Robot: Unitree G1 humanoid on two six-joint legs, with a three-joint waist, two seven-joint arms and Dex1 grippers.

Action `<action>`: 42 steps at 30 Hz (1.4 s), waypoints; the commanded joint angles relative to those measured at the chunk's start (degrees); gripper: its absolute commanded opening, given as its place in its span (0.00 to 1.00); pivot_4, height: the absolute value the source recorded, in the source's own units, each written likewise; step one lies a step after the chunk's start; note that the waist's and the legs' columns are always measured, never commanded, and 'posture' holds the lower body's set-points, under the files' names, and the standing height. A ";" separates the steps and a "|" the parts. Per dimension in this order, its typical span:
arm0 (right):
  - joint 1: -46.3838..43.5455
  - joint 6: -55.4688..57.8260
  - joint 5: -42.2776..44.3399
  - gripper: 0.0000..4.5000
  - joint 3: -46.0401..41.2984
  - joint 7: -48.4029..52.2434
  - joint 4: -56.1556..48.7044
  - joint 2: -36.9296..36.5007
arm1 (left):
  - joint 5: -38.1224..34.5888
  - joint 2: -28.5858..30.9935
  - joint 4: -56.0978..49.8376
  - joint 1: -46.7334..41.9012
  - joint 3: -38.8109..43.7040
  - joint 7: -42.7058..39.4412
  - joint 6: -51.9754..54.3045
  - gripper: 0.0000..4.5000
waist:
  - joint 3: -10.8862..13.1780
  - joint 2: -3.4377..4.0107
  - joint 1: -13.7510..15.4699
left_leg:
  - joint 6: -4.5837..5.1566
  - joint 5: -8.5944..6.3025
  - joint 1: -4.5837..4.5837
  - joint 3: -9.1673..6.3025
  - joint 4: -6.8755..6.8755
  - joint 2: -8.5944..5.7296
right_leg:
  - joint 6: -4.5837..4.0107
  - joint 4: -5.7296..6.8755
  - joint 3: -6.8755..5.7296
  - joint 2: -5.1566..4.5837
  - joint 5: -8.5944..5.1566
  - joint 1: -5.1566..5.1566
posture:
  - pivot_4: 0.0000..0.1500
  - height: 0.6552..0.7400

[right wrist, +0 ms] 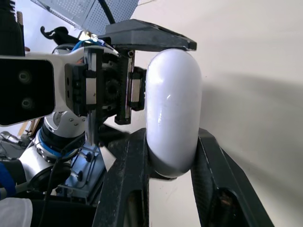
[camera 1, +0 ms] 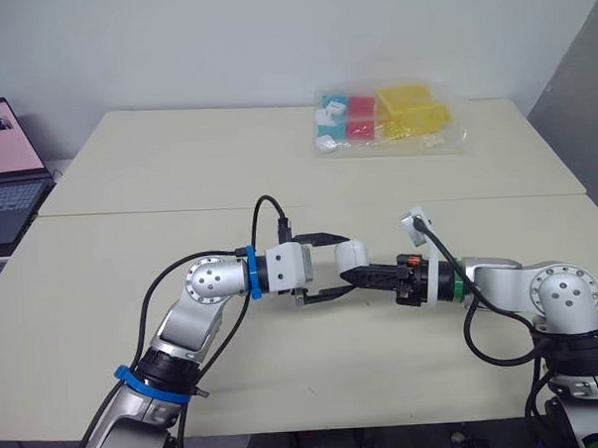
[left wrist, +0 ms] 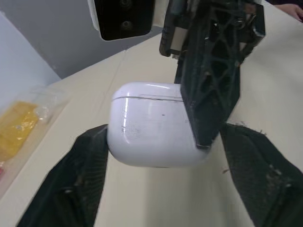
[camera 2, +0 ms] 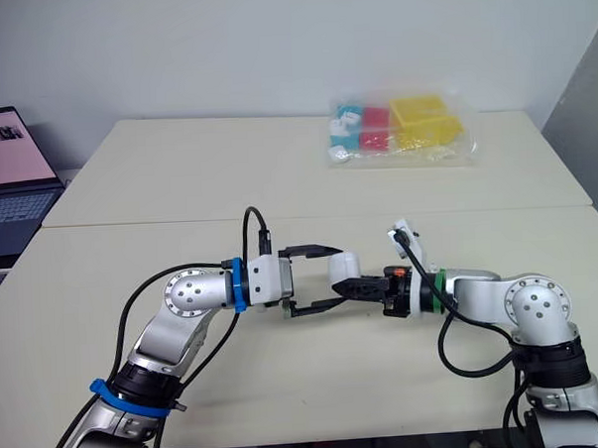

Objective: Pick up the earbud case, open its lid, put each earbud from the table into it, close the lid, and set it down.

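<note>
The white earbud case (camera 1: 353, 251) hangs a little above the middle of the near table with its lid shut; the lid seam shows in the left wrist view (left wrist: 142, 98). My right gripper (right wrist: 171, 142) comes in from the right and is shut on the case, one black finger (right wrist: 123, 179) on each broad side. My left gripper (camera 1: 346, 265) reaches in from the left and stands open around the same case, one finger (camera 1: 317, 238) above it and the other below. One left finger (left wrist: 87, 161) sits right against the case's edge.
A clear plastic bag (camera 1: 389, 119) of yellow, red and blue items lies a little right of the middle of the back table. A laptop (camera 1: 4, 177) stands off the left edge. A seam (camera 1: 179, 211) runs between the two tables.
</note>
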 commanded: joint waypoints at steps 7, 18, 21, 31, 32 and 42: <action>-0.59 -1.01 0.13 0.17 -1.02 2.16 -2.19 -1.85 | 1.58 2.38 -0.29 -0.96 1.53 -0.30 -0.49 1.00 | 0.00 0.00 -0.01 | 0.00 0.00 0.00 0.00 0.00 0.01 | 0.00 0.00 0.00 0.02 0.00 0.00 | 1.00 1.00; -9.92 -10.72 -31.76 0.17 13.05 36.57 -8.45 -28.25 | -9.38 9.27 -9.99 -1.63 3.82 -2.72 32.22 1.00 | 0.01 0.02 -0.11 | 0.00 0.00 -0.04 -0.06 -0.01 0.00 | 0.00 -0.05 -0.08 0.08 -0.01 -0.09 | 1.00 1.00; -11.81 -17.40 -41.32 0.17 18.77 47.13 -8.97 -33.58 | -11.88 9.74 -13.20 -3.01 3.32 -3.36 39.54 1.00 | 0.02 0.02 -0.10 | 0.00 0.00 -0.06 -0.06 0.00 -0.02 | 0.00 -0.08 -0.10 0.09 -0.01 -0.09 | 1.00 1.00; -21.15 -31.49 -62.86 0.17 29.93 65.52 -2.54 -31.24 | -11.19 4.80 -19.38 -10.95 -2.50 3.43 54.86 1.00 | 0.02 0.02 -0.17 | -0.01 0.00 -0.03 -0.05 0.18 -0.06 | 0.00 0.05 -0.07 0.10 0.00 -0.08 | 1.00 1.00; -21.47 -31.85 -64.10 0.17 30.25 66.06 -2.06 -30.54 | -10.90 4.88 -19.62 -11.23 -3.03 3.57 55.07 1.00 | 0.02 0.02 -0.18 | -0.01 0.00 -0.03 -0.06 0.17 -0.06 | 0.00 0.05 -0.07 0.12 0.00 -0.07 | 1.00 1.00; -23.35 -31.39 -70.32 0.17 30.43 68.29 0.09 -22.57 | -11.43 1.10 -18.65 -12.97 -4.37 7.29 59.17 1.00 | 0.02 0.02 -0.01 | -0.01 0.00 -0.10 -0.11 0.48 -0.03 | -0.02 0.19 -0.05 0.09 0.00 -0.06 | 1.00 1.00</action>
